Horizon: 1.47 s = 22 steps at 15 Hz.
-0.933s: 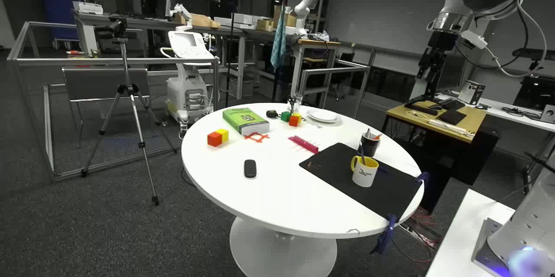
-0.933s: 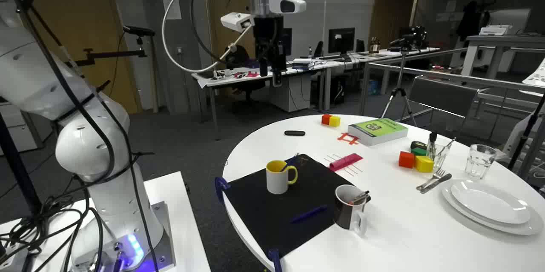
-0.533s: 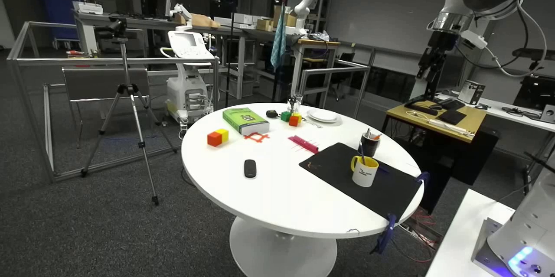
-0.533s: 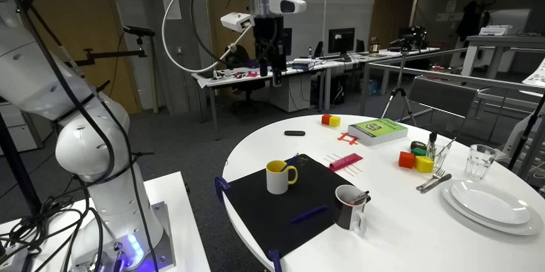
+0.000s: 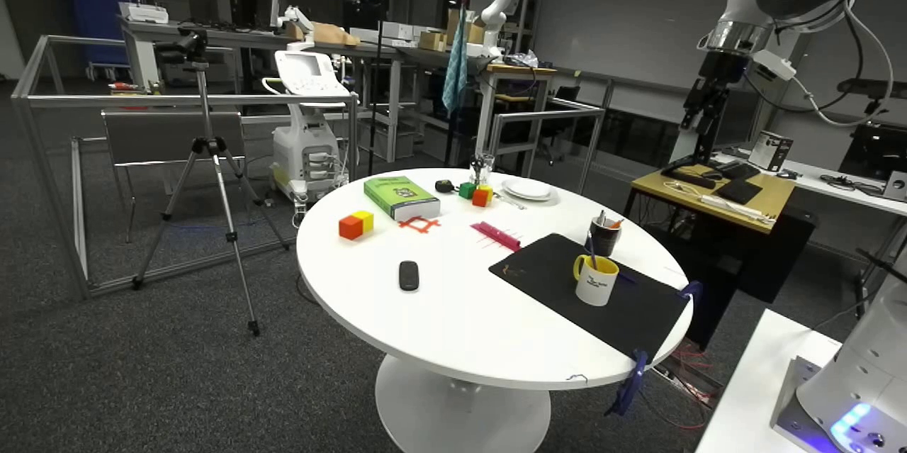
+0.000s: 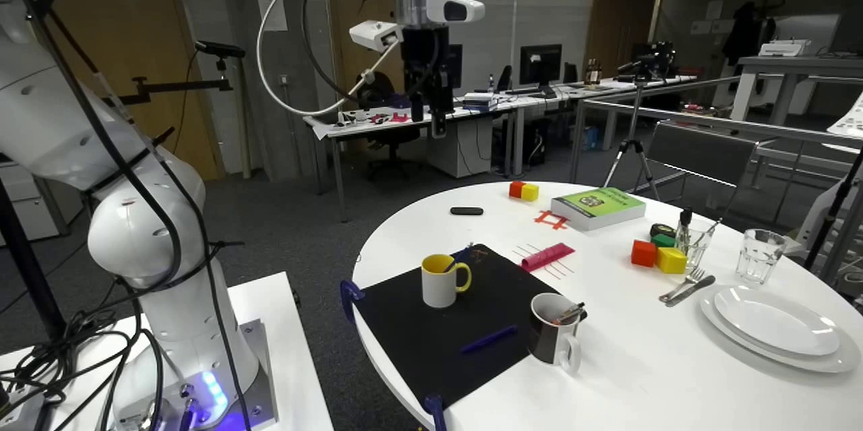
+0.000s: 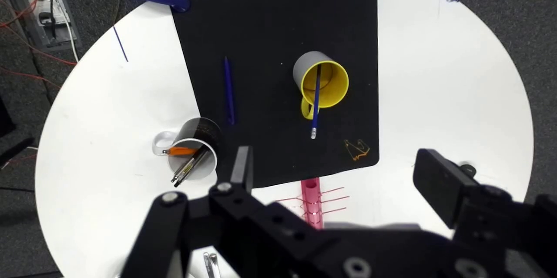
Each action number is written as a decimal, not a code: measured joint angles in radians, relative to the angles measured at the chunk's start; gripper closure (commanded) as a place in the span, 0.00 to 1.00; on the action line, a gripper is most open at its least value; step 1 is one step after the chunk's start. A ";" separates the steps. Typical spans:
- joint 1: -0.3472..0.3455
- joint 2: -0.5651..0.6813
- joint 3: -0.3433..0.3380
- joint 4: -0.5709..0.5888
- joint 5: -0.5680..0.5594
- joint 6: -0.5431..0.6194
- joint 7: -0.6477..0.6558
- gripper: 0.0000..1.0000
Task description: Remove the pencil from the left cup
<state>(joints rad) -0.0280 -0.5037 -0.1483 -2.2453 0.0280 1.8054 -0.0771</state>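
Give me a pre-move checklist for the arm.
1. Gripper open: ok.
2. Dark mug upright: ok.
3. Contents above its rim: ok; orange item and pens protrude.
4. Which of these is the pencil: cannot tell; a blue pencil leans in the yellow-lined mug.
5. Gripper aligned over dark mug: not ok; it hangs high, off to one side.
6. Blue pen apart from dark mug: ok; black mat shows between.

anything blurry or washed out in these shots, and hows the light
In the wrist view, the jaws, standing apart, look soft, while the dark cup and yellow-lined mug look crisper; in an exterior view, the tabletop washes out almost to plain white; in both exterior views, the carpet is dim and a blue base light glows.
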 measured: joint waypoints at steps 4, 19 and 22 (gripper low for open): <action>0.000 0.011 0.000 0.000 0.004 0.000 0.001 0.00; 0.002 0.051 0.070 -0.151 0.139 0.174 0.053 0.00; 0.000 0.069 0.066 -0.191 0.176 0.248 0.061 0.00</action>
<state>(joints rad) -0.0281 -0.4343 -0.0827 -2.4363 0.2036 2.0531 -0.0164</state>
